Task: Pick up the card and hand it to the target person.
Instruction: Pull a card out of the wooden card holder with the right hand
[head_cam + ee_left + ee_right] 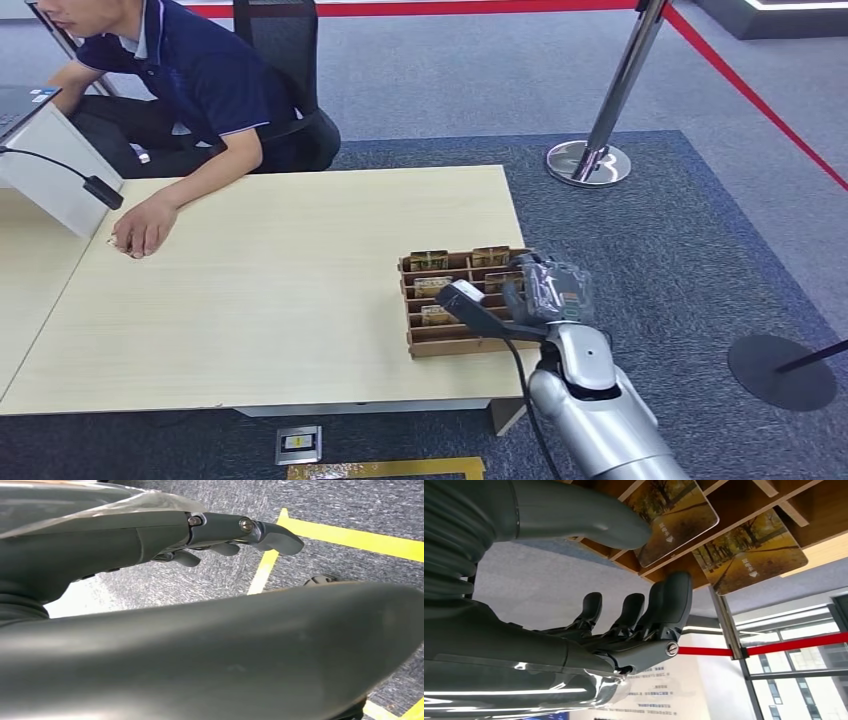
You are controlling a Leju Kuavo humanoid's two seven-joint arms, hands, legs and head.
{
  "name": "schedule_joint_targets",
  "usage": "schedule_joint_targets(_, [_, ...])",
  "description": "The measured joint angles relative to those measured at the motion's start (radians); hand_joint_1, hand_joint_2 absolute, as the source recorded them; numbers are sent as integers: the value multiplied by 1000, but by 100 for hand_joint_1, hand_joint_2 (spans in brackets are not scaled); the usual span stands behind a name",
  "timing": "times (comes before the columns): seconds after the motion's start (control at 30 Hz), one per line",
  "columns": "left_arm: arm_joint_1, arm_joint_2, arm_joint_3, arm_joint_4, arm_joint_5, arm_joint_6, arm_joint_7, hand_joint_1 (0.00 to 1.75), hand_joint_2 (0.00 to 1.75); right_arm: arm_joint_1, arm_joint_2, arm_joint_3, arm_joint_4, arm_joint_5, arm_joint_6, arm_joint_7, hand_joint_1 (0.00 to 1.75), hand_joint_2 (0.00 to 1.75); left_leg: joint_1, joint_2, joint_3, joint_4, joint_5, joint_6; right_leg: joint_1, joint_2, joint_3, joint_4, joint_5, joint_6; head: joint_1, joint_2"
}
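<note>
Look at the lower right of the head view: your right hand (520, 300) sits over the right end of the wooden card rack (440, 345), which lies on the pale counter (280, 290) near its right edge. The rack's slots hold several cards with an autumn-tree print; 2 cards show in the back row. In the right wrist view, the thumb (589, 522) lies against the edge of a card (674, 515) standing in its slot, and the darker fingers (671, 605) reach up beside the neighbouring card (751, 552). You cannot tell whether the hand has actually closed on a card or merely touches it.

Your left hand (225, 535) hangs over grey carpet and yellow floor tape (345, 535), fingers loosely extended, holding nothing.

At the upper left of the head view, a person (190, 80) in a dark blue shirt sits at the counter's far corner, 1 hand (145, 228) resting on it. A chrome stanchion (600, 140) with a red belt stands at the upper right.
</note>
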Motion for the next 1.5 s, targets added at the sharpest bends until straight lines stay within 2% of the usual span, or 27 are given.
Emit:
schedule_joint_targets(0.4, [0,0,0,0,-1,0,6,0,0,-16,14,0,24,0,1,0,86,175,0,0,0,0,0,0,0,0,0,0,0,0,0,0])
schedule_joint_targets(0.83, [-1,0,0,0,-3,0,11,0,0,-28,14,0,41,0,6,0,78,175,0,0,0,0,0,0,0,0,0,0,0,0,0,0])
schedule_joint_targets(1.23, [-1,0,-1,0,-6,0,12,0,0,-57,14,-1,96,2,4,0,86,175,0,0,-1,0,0,0,0,0,-1,0,0,0,0,0])
schedule_joint_targets(1.5, [-1,0,-1,0,-6,0,12,0,0,-62,14,-1,114,6,1,4,102,175,0,0,-1,0,0,0,0,0,-1,0,0,0,0,0])
